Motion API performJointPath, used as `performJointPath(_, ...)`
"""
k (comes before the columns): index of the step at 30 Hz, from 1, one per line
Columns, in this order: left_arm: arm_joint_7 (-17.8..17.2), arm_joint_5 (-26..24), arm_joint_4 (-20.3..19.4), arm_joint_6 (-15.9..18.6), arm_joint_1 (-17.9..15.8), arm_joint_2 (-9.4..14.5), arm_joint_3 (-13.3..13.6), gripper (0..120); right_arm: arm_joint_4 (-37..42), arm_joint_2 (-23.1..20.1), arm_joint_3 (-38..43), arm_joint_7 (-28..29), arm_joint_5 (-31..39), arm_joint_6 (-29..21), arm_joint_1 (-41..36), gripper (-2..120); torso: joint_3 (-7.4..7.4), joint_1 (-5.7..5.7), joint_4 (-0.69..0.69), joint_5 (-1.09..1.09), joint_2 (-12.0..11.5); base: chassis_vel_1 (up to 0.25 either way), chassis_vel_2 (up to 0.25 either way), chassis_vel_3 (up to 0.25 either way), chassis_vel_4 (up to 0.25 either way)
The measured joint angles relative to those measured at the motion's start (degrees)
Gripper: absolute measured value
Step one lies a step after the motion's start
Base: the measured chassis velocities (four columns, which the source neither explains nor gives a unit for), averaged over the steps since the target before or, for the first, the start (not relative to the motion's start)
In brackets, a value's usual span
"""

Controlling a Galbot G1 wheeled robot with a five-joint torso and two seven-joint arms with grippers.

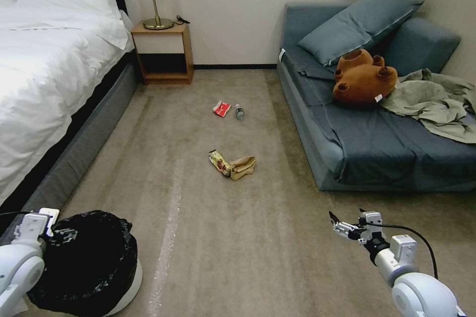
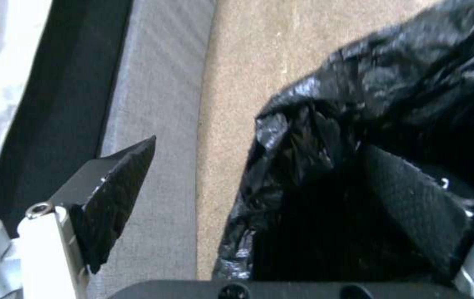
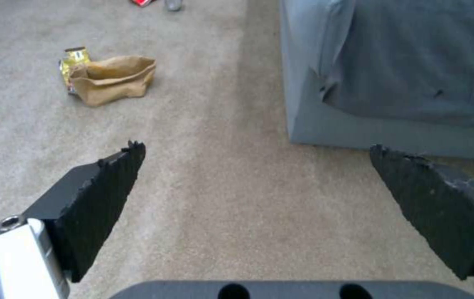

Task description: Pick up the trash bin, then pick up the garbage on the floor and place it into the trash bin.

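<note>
The trash bin (image 1: 89, 257), white with a glossy black bag (image 2: 369, 124) draped over its rim, stands on the carpet at the lower left. My left gripper (image 1: 42, 228) is open and straddles the bin's left rim, with one finger (image 2: 109, 199) outside it and the other inside the bag. The garbage lies ahead on the floor: a crumpled brown paper bag (image 1: 243, 167) touching a gold wrapper (image 1: 218, 161), and farther off a red-and-white packet (image 1: 221, 108) beside a small clear bottle (image 1: 239, 112). My right gripper (image 1: 339, 225) hovers open over bare carpet, well short of the paper bag (image 3: 115, 79).
A white bed (image 1: 44, 74) with a grey base runs along the left, close to the bin. A wooden nightstand (image 1: 163, 52) with a lamp stands at the back. A blue sofa (image 1: 377, 143) on the right carries a pillow, a brown plush bear (image 1: 362, 79) and a green cloth.
</note>
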Motion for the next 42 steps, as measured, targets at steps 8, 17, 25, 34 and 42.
performJointPath(8, 0.3, 2.5, 2.5, 0.0, -1.1, -0.5, 2.6, 98, 0.4, 0.0, 0.7, 0.1, -0.2, 0.1, -0.9, 100, 0.0, 0.0, 0.01, 0.01, 0.0, 0.0, 0.0, 0.0, 0.0)
performJointPath(17, 0.8, 4.5, 4.6, -0.1, -1.6, -1.0, 3.8, 87, 1.2, 0.6, 0.8, 0.2, -0.5, 0.2, -1.9, 100, 0.0, 0.0, 0.01, 0.01, 0.0, 0.0, 0.0, 0.0, 0.0)
performJointPath(25, 1.5, 5.4, 5.9, -0.2, -2.1, -1.5, 5.1, 61, 1.6, 1.3, 1.1, 0.2, -0.6, 0.3, -2.5, 100, 0.0, 0.0, 0.0, 0.02, 0.0, 0.0, 0.0, 0.0, 0.0)
performJointPath(34, 2.7, 6.5, 6.1, -1.5, -1.9, -1.4, 5.2, 38, 1.6, 1.9, 1.2, 0.2, -1.1, 0.4, -2.8, 100, -0.01, 0.0, 0.01, 0.05, 0.0, 0.0, 0.0, 0.0, 0.0)
performJointPath(42, 3.7, 7.7, 6.4, -3.5, -0.9, -1.9, 4.4, 38, 2.5, 2.3, 1.5, 0.2, -1.6, 0.4, -3.8, 100, -0.01, 0.0, 0.01, 0.02, 0.0, 0.0, 0.0, 0.0, 0.0)
